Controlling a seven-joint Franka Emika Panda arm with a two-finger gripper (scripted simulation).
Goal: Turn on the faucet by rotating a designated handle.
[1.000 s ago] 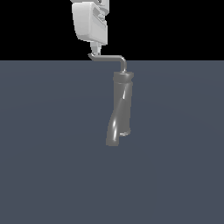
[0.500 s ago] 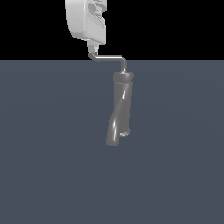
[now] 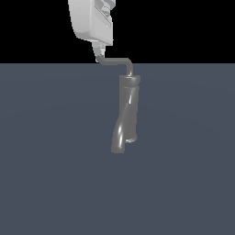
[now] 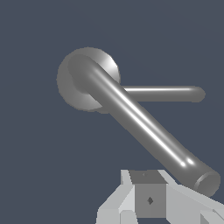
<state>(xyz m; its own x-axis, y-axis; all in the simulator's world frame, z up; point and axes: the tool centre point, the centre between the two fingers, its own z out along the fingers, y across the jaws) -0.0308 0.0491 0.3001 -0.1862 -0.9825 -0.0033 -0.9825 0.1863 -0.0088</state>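
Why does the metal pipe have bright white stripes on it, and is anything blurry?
In the wrist view, light glints along the handle, leaving a bright streak. In the exterior view, the faucet shows a softer shine on its spout. Both pictures look sharp; no shadows show.

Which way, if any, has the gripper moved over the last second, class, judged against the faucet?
Yes. The gripper has drifted toward the exterior view's left, while the faucet stays put. Its fingertips remain at the handle's tip.

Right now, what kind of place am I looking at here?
Probably a bare simulated test scene, not a real kitchen: a lone grey faucet stands on a flat, featureless slate floor under a black backdrop, with a blocky white claw at its handle.
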